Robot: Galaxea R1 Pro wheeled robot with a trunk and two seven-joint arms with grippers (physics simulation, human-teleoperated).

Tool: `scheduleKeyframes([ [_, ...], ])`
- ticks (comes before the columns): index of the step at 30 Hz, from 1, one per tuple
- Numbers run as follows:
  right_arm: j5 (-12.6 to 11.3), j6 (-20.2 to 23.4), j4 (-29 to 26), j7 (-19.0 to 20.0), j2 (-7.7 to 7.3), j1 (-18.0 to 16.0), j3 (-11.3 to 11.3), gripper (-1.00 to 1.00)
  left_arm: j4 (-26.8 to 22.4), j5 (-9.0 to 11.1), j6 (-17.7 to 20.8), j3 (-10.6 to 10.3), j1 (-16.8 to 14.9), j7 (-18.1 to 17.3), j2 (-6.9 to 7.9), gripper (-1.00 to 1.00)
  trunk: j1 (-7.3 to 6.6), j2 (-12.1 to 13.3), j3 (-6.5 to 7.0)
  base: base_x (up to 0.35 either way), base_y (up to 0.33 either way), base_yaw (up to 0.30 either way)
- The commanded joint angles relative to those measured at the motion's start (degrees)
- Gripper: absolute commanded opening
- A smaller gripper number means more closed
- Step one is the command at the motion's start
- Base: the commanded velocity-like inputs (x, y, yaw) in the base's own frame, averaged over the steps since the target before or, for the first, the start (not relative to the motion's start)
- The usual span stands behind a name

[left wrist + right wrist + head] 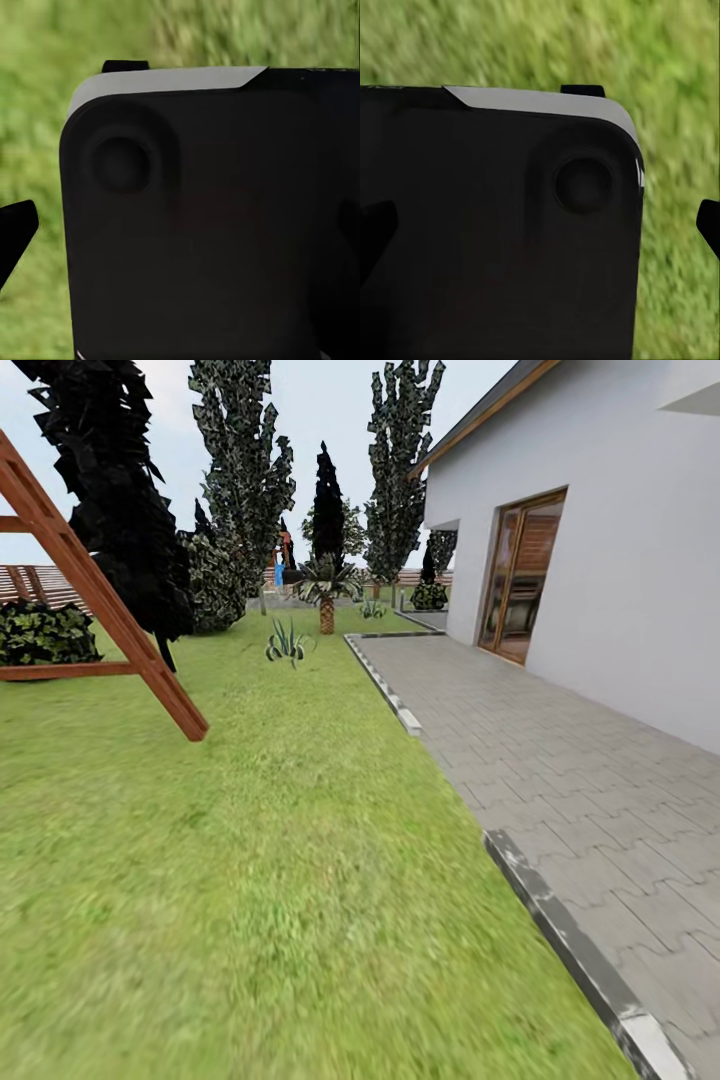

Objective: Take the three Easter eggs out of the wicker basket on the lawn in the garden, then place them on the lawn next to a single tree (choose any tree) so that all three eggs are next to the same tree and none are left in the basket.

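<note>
Ahead of both arms, looking down a long strip of lawn (250, 840) running beside a grey paved walkway (600, 780) and a white house wall (640, 590) with a wood-framed glass door (520, 575). Passing a slanted wooden frame (100, 600) off to the left side, with a low hedge (45, 632) behind it. Facing a cluster of tall dark conifers (245, 470) and a short palm (326, 595) at the far end, plus a small spiky plant (285, 645) on the grass before it. Looking like transit, judging by the blur on the near grass: probably driving along the garden toward wherever the basket sits. Seeing no wicker basket, eggs or slim pale-trunked tree yet, so not able to place them relative to either gripper. Riding tucked against a dark rounded robot body panel (202, 217) on the left wrist side, and likewise against a matching panel (502, 225) on the right, presumably stowed to keep the arms clear while rolling. Catching just black finger tips (16, 229) at the frame edges over grass, also on the right (709, 225); not telling whether either gripper is spread or pressed together. Carrying nothing visible.
</note>
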Motion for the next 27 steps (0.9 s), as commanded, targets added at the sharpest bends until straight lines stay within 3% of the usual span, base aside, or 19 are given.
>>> scheduleKeyframes([
  [1,0.0,-0.2,0.1,0.0,0.02,0.0,0.0,1.00,-0.1,0.1,0.0,0.0,0.0,0.0,-0.03,1.00,0.03,0.0,-0.04,0.333,0.128,0.000],
  [27,0.0,-0.3,0.0,-0.1,-0.39,-0.1,0.0,1.00,-0.1,0.1,0.0,0.0,0.0,0.0,-0.09,1.00,0.03,0.0,-0.04,0.329,0.158,0.000],
])
